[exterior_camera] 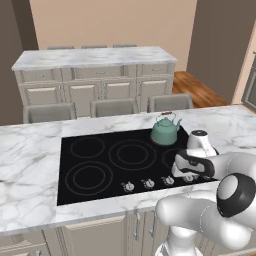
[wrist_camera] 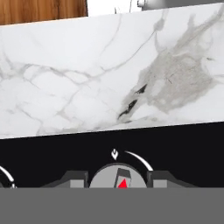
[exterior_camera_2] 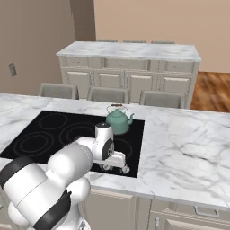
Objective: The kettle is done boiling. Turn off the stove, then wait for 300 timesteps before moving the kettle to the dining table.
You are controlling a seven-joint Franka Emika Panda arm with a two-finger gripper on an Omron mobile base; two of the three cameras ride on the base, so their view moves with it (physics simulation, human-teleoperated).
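- The kettle [exterior_camera: 165, 130] stands upright on the far right part of the stove [exterior_camera: 100, 165], over a back burner ring, its spout pointing right and its thin handle arched over the lid.
- Your hand [wrist_camera: 118, 180] is low at the near edge of the stove, just this side of the kettle, over the right end of the knob row.
- In the hand view, the silver knob [wrist_camera: 117, 176] with its red marker sits right between the two dark fingertips [wrist_camera: 78, 178], which bracket it on either side; they look closed onto it, though contact is hard to confirm.
- So the knob is directly under the hand, and the kettle lies beyond it, farther across the marble desk [exterior_camera: 30, 150].
- The arm is folded low in front of the base, wrist pointing down at the knob row.
- The turn-off step looks to be in hand; the kettle is untouched.
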